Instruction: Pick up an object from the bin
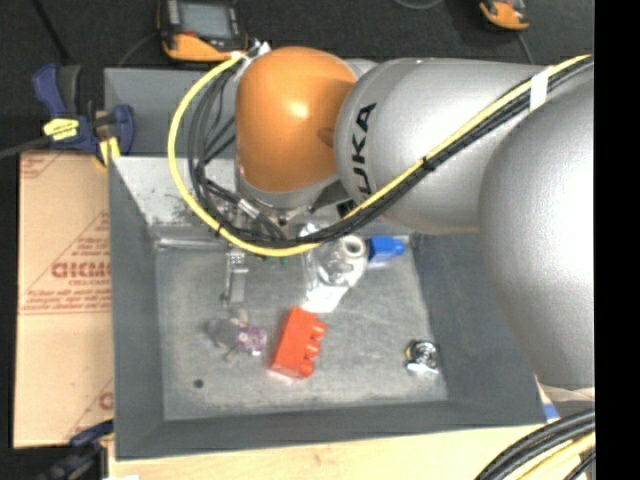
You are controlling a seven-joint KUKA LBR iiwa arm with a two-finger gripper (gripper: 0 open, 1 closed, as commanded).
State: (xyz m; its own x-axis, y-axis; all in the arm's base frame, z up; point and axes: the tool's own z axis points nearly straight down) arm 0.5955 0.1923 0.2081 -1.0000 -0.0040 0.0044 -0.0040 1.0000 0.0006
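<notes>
From my station I saw the gripper (236,296) low in the left part of the bin (135,298), just above a small clear-and-purple piece (243,339). I could not tell whether it was open or closed. A red toy brick (298,345) lay just beside that piece, and a small metal part (422,357) lay well apart.

Silver arm (470,118) enters from the right of the camera view and spans the upper frame, its last link turned downward. The wrist carries a rounded orange cover (290,118). A yellow cable (195,118) runs along the arm and loops round the cover beside black cables. The end effector (236,286) hangs below the wrist, slender, pointing straight down.
</notes>
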